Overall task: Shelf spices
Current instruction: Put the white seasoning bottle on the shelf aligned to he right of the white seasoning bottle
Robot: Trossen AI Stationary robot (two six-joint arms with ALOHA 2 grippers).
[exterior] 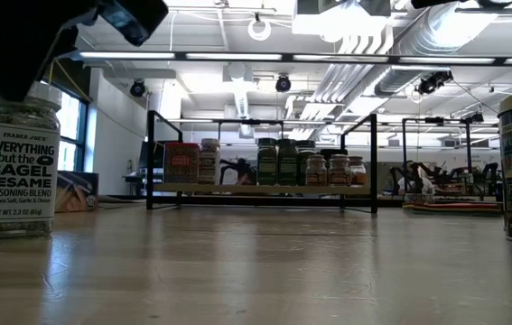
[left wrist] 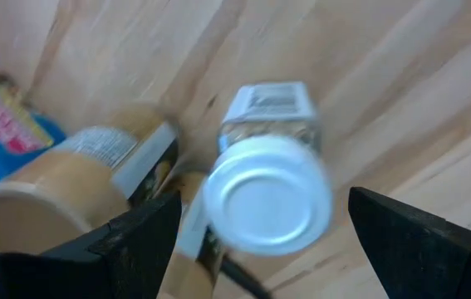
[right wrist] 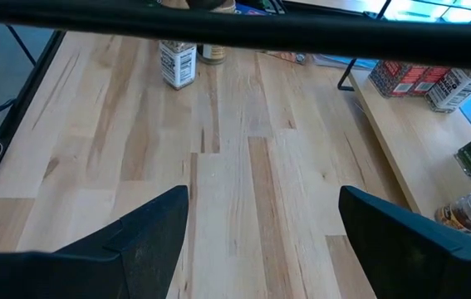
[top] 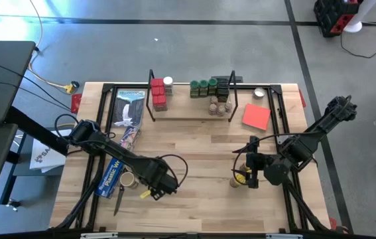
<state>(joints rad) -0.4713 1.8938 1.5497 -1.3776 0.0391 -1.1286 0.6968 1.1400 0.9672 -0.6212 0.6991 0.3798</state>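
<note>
- The shelf [top: 191, 109] stands along the far edge of the surface [top: 201, 143]; a wide stretch of bare wood lies open between it and both arms.
- Left claw [top: 156, 192], fingers spread wide, hovers over one white-lidded jar [left wrist: 270, 187] near the front edge, touching nothing.
- Right claw [top: 244, 174], also spread, hangs beside a yellow-labelled tin [top: 240, 178], which the arm partly hides.
- On the shelf: red tins [top: 158, 94], green-lidded jars [top: 203, 87], small brown jars [top: 219, 106]; their exact number is hard to make out.
- One blue box [top: 113, 174] and one red sheet [top: 256, 117] lie on the surface.
</note>
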